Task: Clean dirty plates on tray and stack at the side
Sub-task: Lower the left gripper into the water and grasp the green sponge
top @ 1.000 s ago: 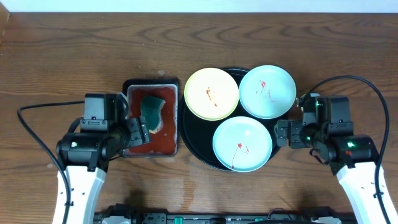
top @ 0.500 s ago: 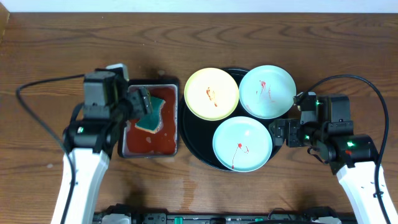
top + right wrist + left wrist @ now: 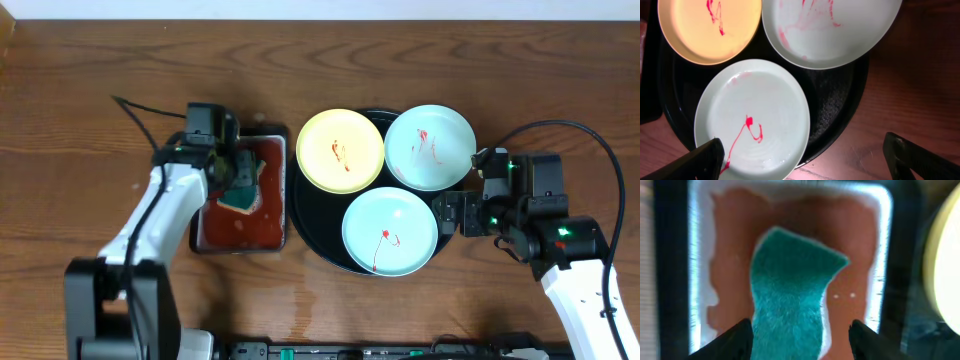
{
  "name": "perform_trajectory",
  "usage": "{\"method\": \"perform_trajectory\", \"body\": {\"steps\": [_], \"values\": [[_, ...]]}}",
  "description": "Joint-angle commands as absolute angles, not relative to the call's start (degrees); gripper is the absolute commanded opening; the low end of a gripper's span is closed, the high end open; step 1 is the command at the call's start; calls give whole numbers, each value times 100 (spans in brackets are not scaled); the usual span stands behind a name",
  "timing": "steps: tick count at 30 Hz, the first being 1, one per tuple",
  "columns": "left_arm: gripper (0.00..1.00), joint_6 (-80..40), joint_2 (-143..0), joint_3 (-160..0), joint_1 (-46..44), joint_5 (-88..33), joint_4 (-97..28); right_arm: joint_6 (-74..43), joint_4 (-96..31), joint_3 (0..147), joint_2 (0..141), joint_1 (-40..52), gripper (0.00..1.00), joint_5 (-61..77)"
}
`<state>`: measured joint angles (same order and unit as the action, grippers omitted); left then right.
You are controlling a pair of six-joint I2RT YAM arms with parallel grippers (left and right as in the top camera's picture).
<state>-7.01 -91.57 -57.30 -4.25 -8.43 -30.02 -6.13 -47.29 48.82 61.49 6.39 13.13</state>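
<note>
The left end effector (image 3: 800, 325) hangs over the small tray (image 3: 240, 225) of reddish liquid. Its fingers are parted and straddle the green sponge (image 3: 790, 285) lying in that liquid. The sponge's edge sits close against one finger while the other stands clear, so the end effector is released, not clamped. The black tray (image 3: 835, 112) lies off to its side, just beside the small tray. The right end effector (image 3: 803, 140) is spread wide and released, well above the table beside the black tray's rim. Just ahead of its fingertips lies the near blue plate (image 3: 760, 112), marked with a red squiggle. Beyond that, the far blue plate (image 3: 835, 35) and the yellow plate (image 3: 705, 35) lie side by side, both smeared red. All three plates rest on the black tray, which stands on the table (image 3: 920, 75).
</note>
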Motion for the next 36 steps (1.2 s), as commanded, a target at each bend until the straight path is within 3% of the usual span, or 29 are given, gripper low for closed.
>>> {"method": "perform_trajectory", "body": {"steps": [1,7,9,14,19,26,27,28,29,36], "values": [[62,-624,-9535,-5837,-484,-794,-2943,-683,-4718,4982,6152,604,99,1358],[57,-626,-9996,-5837,-486,-794,-2836,-683,-4722,4982,6152,604,99,1361],[51,-624,-10097,-5837,-486,-794,-2810,-683,-4722,4982,6152,604,99,1361],[23,-628,-10200,-5837,-486,-794,-2825,-683,-4733,4982,6152,604,99,1358],[8,-628,-10200,-5837,-484,-794,-2974,-683,-4740,4982,6152,604,99,1358],[8,-779,-10160,-5837,-484,-794,-3050,-683,-4746,4982,6152,604,99,1358],[13,-777,-10132,-5837,-484,-794,-3046,-683,-4746,4980,6152,604,99,1358],[30,-777,-10103,-5837,-484,-797,-3046,-683,-4748,4982,6152,604,99,1358],[38,-777,-10082,-5837,-484,-794,-3048,-683,-4746,4980,6152,604,99,1358],[44,-777,-10075,-5835,-486,-797,-3103,-683,-4742,4980,6152,604,99,1358]]}}
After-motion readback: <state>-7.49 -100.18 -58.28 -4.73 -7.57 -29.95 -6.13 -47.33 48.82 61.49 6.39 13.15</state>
